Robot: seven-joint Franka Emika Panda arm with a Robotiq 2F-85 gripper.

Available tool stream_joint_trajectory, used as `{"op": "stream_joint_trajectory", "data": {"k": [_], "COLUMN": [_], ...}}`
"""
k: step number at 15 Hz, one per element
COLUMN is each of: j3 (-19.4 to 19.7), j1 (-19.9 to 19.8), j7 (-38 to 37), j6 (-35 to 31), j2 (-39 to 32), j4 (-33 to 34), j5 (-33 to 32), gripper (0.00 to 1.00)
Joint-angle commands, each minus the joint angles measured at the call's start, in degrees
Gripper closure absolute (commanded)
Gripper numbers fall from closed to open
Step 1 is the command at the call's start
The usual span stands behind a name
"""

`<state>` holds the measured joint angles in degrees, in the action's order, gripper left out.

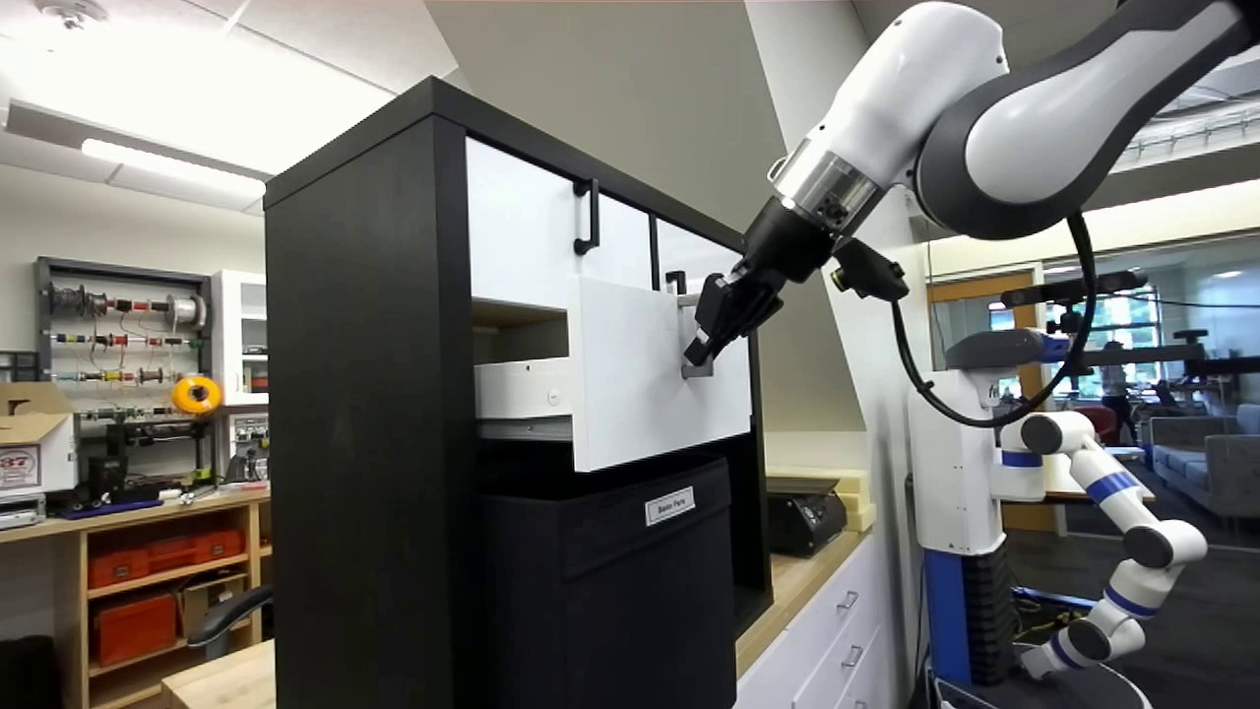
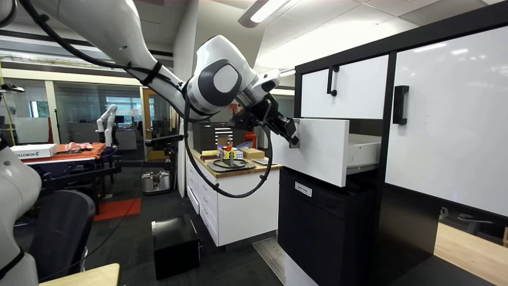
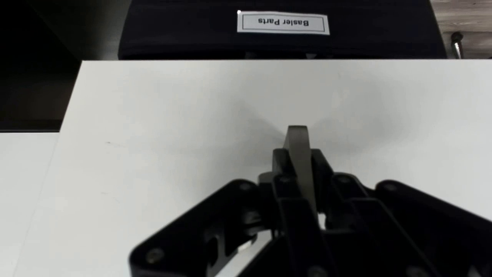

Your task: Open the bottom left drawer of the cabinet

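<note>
Drawer: the bottom left drawer (image 1: 630, 404) sits at the centre of an exterior view, pulled out of the black cabinet (image 1: 354, 414); its white front stands forward of the opening, and a white side wall shows behind it in both exterior views.
Handle: a small bar handle (image 3: 298, 136), grey in the wrist view, stands upright on the drawer front.
Gripper: the black gripper (image 3: 300, 157) grips the bar handle, one finger against each side, the gap no wider than the bar; it reaches in from 6 o'clock in the wrist view.
Around the drawer: in an exterior view an upper white front (image 2: 357, 87) lies at 1 o'clock from it, a large white front (image 2: 452, 119) between 2 and 3, and a black fabric bin (image 2: 313, 226) at 6.
Label: a white label (image 3: 283, 23) on the bin reads "Basler Parts", upside down between 12 and 1 o'clock in the wrist view.
Arm: the white and grey arm (image 1: 925, 89) comes from 2 o'clock in an exterior view.
Room: in an exterior view a dark chair (image 2: 59, 226) stands at 8 o'clock, a black box (image 2: 174, 246) at 7.
</note>
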<state>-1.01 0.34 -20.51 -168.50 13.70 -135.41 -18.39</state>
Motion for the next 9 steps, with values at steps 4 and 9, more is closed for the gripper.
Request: {"op": "stream_joint_trajectory", "data": {"k": [4, 9], "j3": [0.4, 0.7], "j1": [0.7, 0.8], "j7": [10.0, 13.9], "j6": [6.2, 8.7], "j2": [4.3, 6.8], "j4": [-7.5, -9.1], "j5": [12.1, 16.3], "gripper": [0.96, 0.95]}}
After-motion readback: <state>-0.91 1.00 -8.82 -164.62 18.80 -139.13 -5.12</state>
